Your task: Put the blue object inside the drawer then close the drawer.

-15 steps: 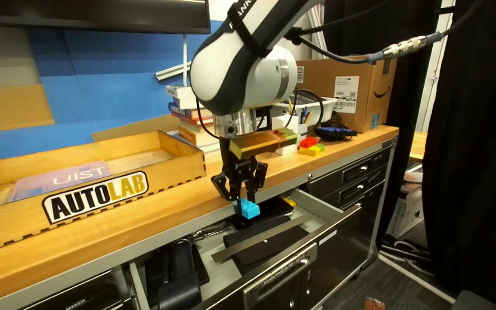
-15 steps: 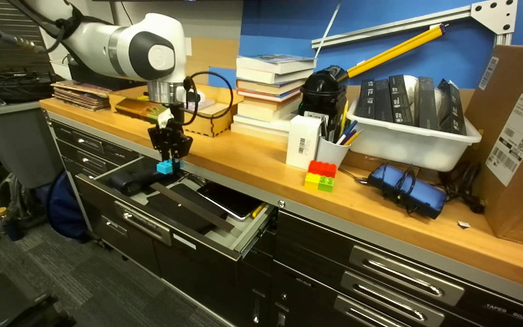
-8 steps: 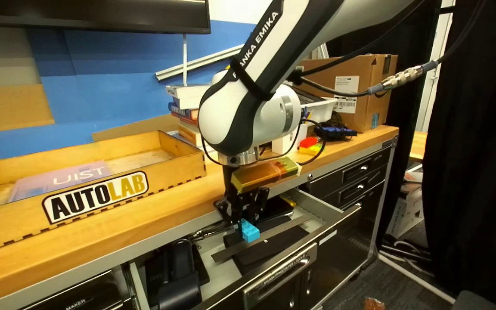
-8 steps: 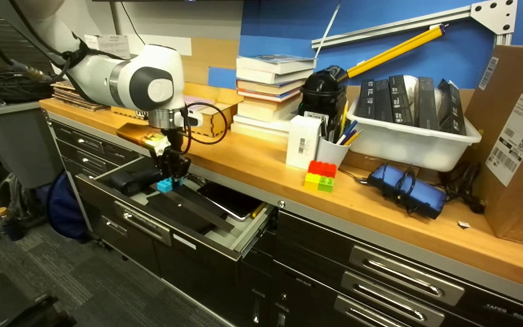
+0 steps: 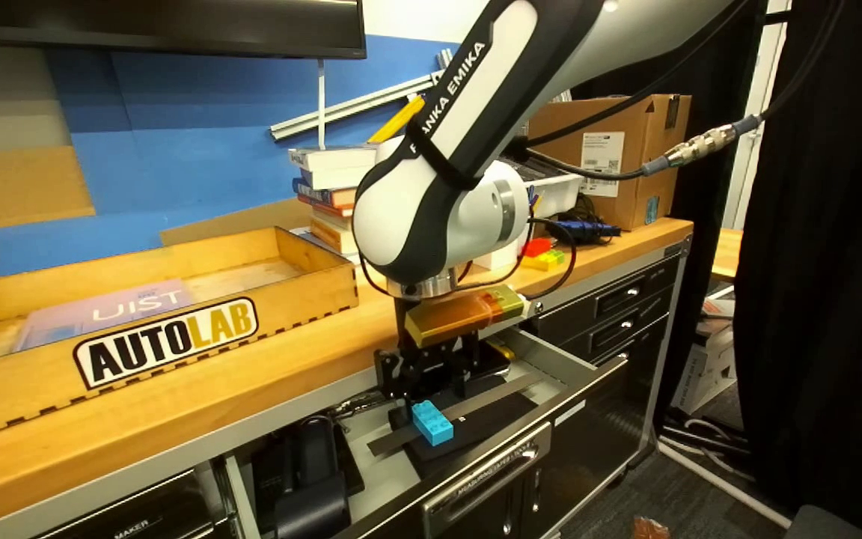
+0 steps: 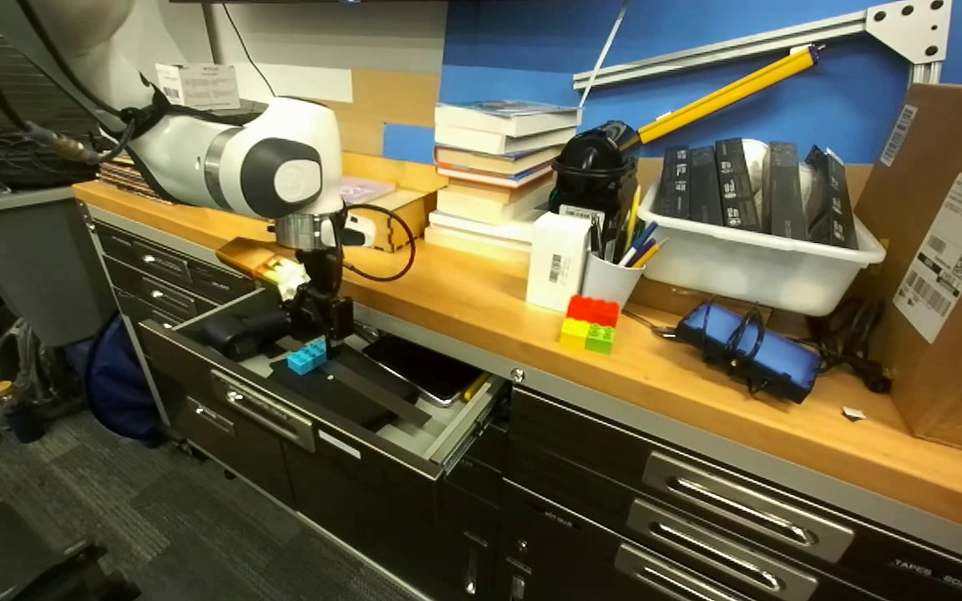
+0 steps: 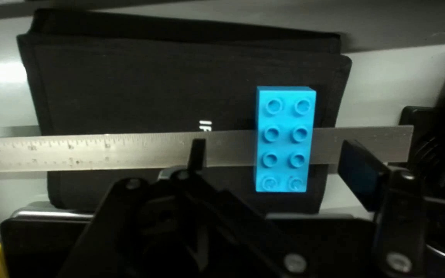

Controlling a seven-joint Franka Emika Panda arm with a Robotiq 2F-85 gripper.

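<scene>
One downward tool [image 7: 274, 159], apparently above brick [image 7: 285, 141]

The blue brick [image 7: 285, 139] is bright cyan, a plain rectangular block with 8 round studs in 2 columns of 4. It lies studs up inside the drawer [image 6: 381, 469], its long side crosswise over a metal ruler [image 7: 149, 150], near 1 end of it, above a flat black case [image 7: 129, 85]. In both exterior views the drawer stands open, wide and shallow, pale grey inside, with a black front and 1 horizontal silver bar handle [image 5: 491, 486].
</scene>
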